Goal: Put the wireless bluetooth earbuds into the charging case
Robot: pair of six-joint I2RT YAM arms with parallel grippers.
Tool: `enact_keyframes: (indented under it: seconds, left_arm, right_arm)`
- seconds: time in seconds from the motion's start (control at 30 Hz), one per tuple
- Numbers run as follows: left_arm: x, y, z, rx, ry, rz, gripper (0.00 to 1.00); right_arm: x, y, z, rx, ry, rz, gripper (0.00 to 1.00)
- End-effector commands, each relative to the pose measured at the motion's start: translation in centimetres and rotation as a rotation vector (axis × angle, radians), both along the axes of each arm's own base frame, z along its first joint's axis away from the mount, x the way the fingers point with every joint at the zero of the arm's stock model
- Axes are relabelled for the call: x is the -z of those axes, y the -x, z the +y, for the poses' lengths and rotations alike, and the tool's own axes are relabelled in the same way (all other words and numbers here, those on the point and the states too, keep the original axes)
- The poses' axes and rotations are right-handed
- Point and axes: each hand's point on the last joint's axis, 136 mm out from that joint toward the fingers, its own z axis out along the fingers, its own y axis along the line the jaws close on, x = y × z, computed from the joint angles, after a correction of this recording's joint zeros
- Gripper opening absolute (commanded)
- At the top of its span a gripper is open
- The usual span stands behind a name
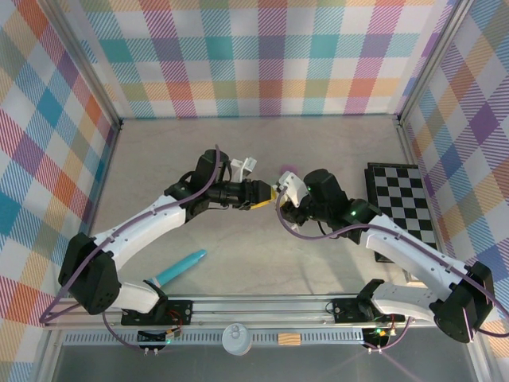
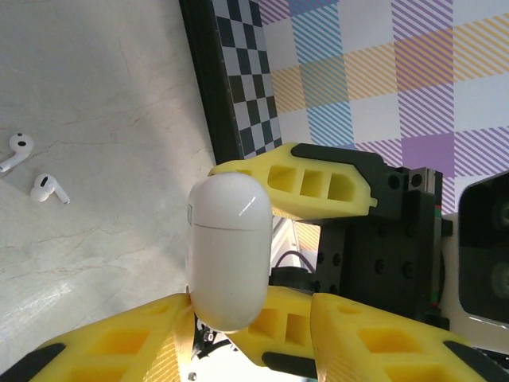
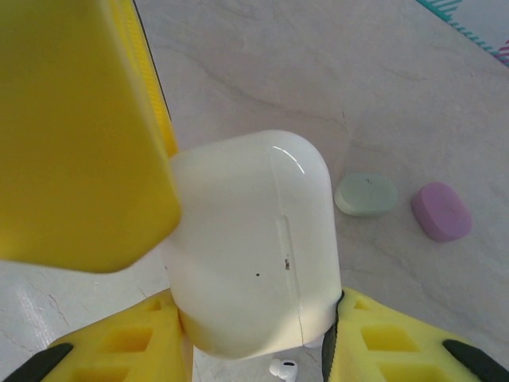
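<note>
A shut white charging case (image 3: 250,239) hangs above the table between both arms. My right gripper (image 3: 258,318) is shut on it, one yellow finger on each end. My left gripper (image 2: 253,314) comes in from the other side. One of its fingers (image 2: 111,342) presses the case's (image 2: 229,251) lower side, and the other lies next to the right gripper's lower finger. In the top view the left gripper (image 1: 269,193) and right gripper (image 1: 288,191) meet mid-table. Two white earbuds (image 2: 17,147) (image 2: 48,189) lie on the table, and one earbud (image 3: 284,368) shows under the case.
A mint green case (image 3: 366,194) and a purple case (image 3: 441,211) lie on the table beyond the grip. A checkerboard mat (image 1: 402,199) sits at the right. A turquoise stick (image 1: 181,267) lies near the left arm's base. Plaid walls enclose the table.
</note>
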Motion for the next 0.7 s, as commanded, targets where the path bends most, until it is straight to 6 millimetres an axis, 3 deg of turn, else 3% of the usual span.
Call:
enact_keyframes:
  seconds: [0.0, 0.3, 0.43, 0.57, 0.6, 0.67]
  left_arm:
    - [-1.7, 0.7, -1.4, 0.06, 0.068, -0.037, 0.42]
    - [-1.8, 0.2, -1.9, 0.066, 0.09, -0.056, 0.38]
    - [-1.8, 0.4, -2.1, 0.074, 0.1, -0.06, 0.24]
    - [-2.1, 0.6, -2.1, 0.087, 0.119, -0.089, 0.17]
    - [-2.2, 0.6, -2.1, 0.09, 0.126, -0.117, 0.14]
    - [-2.5, 0.6, -1.8, 0.091, 0.138, -0.203, 0.08]
  right_arm:
    - [-1.6, 0.1, 1.1, -0.038, -0.047, -0.026, 0.39]
    - [-1.7, 0.5, 1.3, -0.063, -0.052, -0.014, 0.39]
    - [-1.7, 0.6, 1.3, -0.064, -0.056, -0.013, 0.39]
    - [-2.1, 0.7, 1.4, -0.063, -0.07, -0.016, 0.41]
    - [-2.3, 0.7, 1.3, -0.061, -0.075, -0.016, 0.45]
    - [-2.9, 0.9, 1.2, -0.055, -0.097, -0.02, 0.67]
